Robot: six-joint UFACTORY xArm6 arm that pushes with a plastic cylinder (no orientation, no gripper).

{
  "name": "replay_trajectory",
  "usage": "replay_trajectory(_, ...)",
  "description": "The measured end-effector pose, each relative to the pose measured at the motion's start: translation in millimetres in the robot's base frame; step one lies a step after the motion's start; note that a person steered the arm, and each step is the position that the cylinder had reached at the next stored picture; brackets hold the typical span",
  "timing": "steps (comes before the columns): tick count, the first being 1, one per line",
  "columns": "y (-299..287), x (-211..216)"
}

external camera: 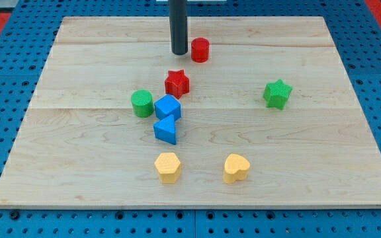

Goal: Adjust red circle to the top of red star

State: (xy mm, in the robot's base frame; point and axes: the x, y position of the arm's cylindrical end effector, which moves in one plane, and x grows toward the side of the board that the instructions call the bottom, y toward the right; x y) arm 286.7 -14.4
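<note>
The red circle (pixel 200 49) sits above the red star (pixel 176 82), slightly toward the view's right of it. My tip (pixel 179 52), a bare rod with no hand to open or close, stands just left of the circle. Pushing from that side would likely send the circle further right of the star, across the counter (pixel 78 165).

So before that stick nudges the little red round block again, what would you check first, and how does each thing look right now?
1. My tip is on the board beside the red circle, on its left in the view: ok.
2. Tip actually touching the red circle: not ok, a small gap shows between them.
3. Red circle already toward the view's top from the red star: ok.
4. Red circle lined up straight above the star: not ok, it sits slightly to the view's right.
5. Red circle well inside the wooden board's top edge: ok.
</note>
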Motion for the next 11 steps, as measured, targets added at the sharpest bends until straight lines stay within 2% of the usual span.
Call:
replay_trajectory(1, 25.0, -15.9)
replay_trajectory(3, 116.3, -63.8)
replay_trajectory(5, 74.9, 20.2)
replay_trajectory(6, 83.6, 1.6)
replay_trajectory(7, 59.4, -54.9)
replay_trajectory(8, 7.9, -41.0)
replay_trajectory(9, 7.7, 0.0)
replay_trajectory(10, 8.1, -11.4)
replay_trajectory(11, 37.4, -47.6)
